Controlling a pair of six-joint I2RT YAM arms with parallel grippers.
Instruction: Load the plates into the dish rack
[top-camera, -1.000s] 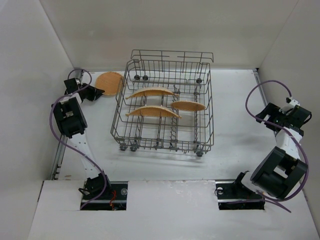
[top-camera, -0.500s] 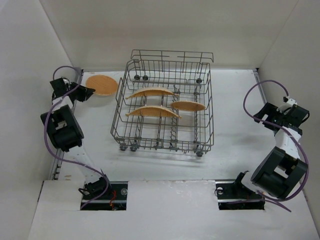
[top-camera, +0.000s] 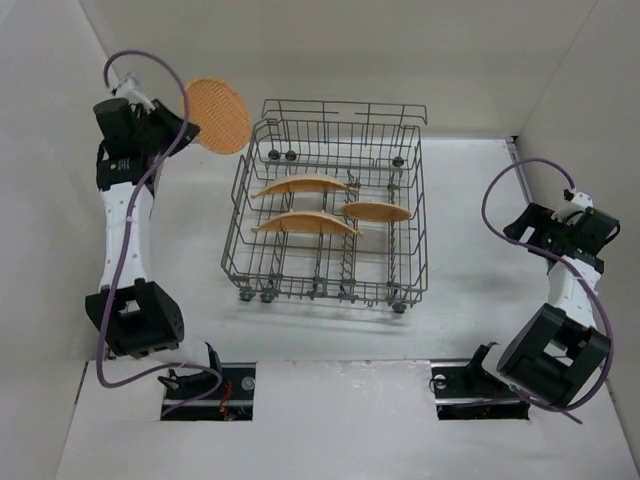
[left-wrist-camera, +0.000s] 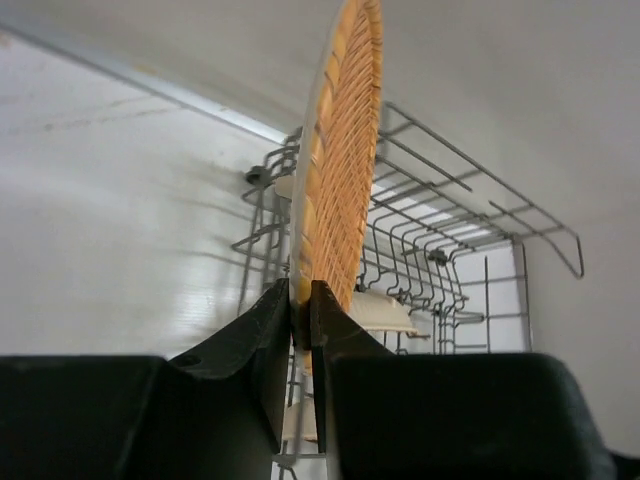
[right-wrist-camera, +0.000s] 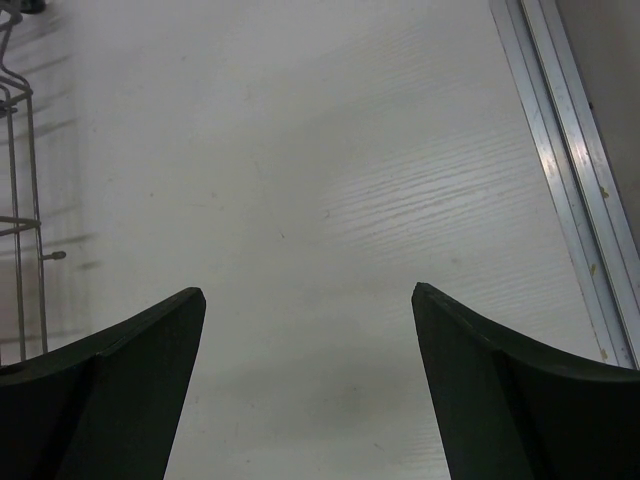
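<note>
The grey wire dish rack (top-camera: 330, 215) stands mid-table. Three orange-tan plates stand on edge among its tines: one at the back left (top-camera: 300, 184), one in front of it (top-camera: 305, 223) and one to the right (top-camera: 378, 211). My left gripper (top-camera: 180, 122) is shut on the rim of a fourth plate (top-camera: 218, 114) and holds it high in the air beside the rack's back left corner. In the left wrist view this plate (left-wrist-camera: 340, 150) stands edge-on between my fingers (left-wrist-camera: 300, 305), with the rack (left-wrist-camera: 440, 250) behind. My right gripper (top-camera: 520, 233) is open and empty (right-wrist-camera: 308, 292), over bare table right of the rack.
White walls close in the table at the back and both sides. A metal rail (right-wrist-camera: 565, 170) runs along the table's right edge near my right gripper. The rack's tall back frame (top-camera: 345, 110) rises above its rim.
My left arm has lifted the plate from the table at the rack's back left and tilted it up into the air. The right gripper has barely moved.
</note>
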